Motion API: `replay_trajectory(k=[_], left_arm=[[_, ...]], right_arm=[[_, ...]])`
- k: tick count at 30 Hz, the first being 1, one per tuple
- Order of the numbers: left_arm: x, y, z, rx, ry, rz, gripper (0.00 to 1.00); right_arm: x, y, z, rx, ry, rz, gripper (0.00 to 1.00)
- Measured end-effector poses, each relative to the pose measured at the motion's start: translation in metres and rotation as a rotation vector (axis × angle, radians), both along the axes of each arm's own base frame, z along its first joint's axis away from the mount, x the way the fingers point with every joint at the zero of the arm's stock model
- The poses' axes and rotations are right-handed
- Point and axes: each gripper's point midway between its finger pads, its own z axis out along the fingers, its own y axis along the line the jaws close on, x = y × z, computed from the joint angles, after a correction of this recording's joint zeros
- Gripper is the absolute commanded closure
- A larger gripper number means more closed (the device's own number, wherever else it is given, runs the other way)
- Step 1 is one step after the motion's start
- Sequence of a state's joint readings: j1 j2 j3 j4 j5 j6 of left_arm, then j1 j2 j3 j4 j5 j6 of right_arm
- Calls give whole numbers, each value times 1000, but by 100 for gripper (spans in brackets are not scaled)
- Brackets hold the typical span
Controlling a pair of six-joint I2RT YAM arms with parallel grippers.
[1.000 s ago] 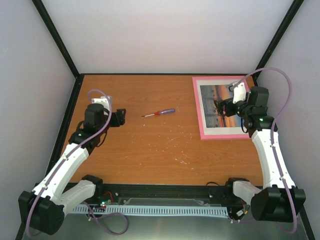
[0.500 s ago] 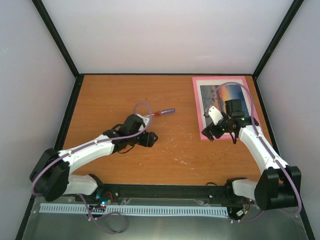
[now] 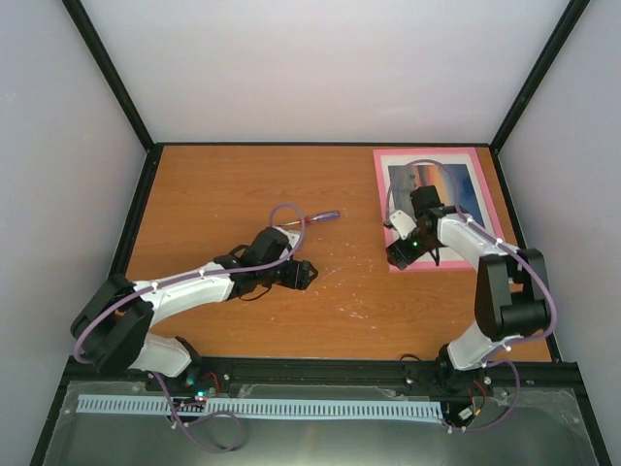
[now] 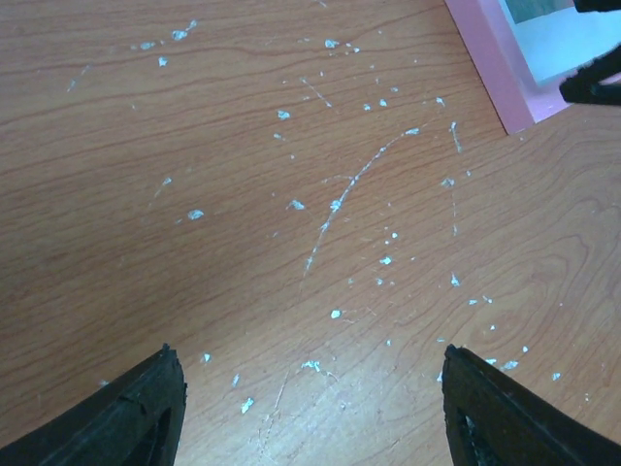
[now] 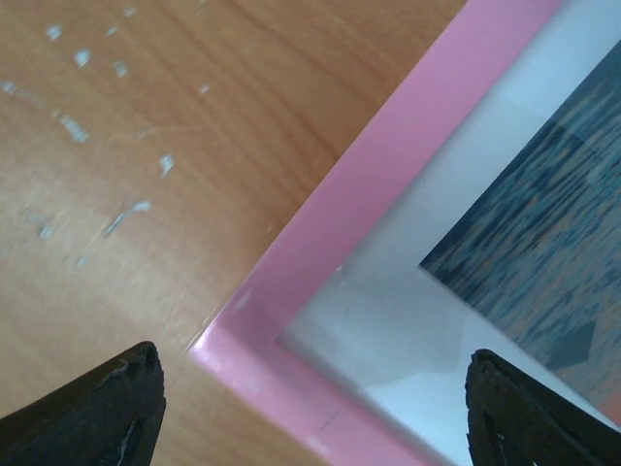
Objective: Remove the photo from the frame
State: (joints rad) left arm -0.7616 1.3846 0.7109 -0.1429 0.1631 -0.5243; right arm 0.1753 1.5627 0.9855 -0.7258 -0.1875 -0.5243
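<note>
left claw (image 3: 303, 275) hangs released over the scratched brown wooden table (image 3: 213, 194), and right claw (image 3: 400, 256), likewise spread and empty, hovers above the near left corner of the flat pink rectangular frame (image 3: 382, 209) enclosing the orange sunset photo (image 3: 456, 184).

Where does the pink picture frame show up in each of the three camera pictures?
Top external: the frame lies flat at the far right of the table.
Left wrist: the frame shows only one corner, at the upper right.
Right wrist: the frame runs diagonally through the middle as a pink rail.
Shared landmark: the frame's near left corner, on scuffed wood.
</note>
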Motion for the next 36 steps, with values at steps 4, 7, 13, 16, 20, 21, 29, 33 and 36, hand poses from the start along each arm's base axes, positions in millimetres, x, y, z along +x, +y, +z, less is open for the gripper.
replay_trajectory(k=[4, 7, 13, 16, 20, 21, 29, 33, 36], left_arm=[[-4, 3, -5, -5, 13, 13, 28], [-8, 6, -8, -10, 20, 21, 28], [-9, 8, -6, -25, 16, 32, 27], [-8, 8, -4, -25, 8, 39, 27], [-7, 9, -2, -28, 3, 48, 27], [-7, 9, -2, -29, 2, 49, 27], [-8, 10, -1, -33, -1, 48, 30], [-9, 7, 0, -46, 3, 34, 37], [-10, 1, 5, -74, -9, 7, 40]], right_arm=[[18, 2, -7, -2, 15, -47, 25], [27, 3, -10, -2, 18, -60, 32], [34, 8, -15, 1, 34, -83, 36], [35, 15, -17, 1, 41, -74, 36], [34, 23, -17, 5, 46, -59, 37], [33, 24, -17, 5, 49, -52, 37], [17, 5, 8, -53, -14, 136, 45], [9, -23, 29, -92, -90, 226, 46], [0, -37, 25, -120, -91, 297, 49]])
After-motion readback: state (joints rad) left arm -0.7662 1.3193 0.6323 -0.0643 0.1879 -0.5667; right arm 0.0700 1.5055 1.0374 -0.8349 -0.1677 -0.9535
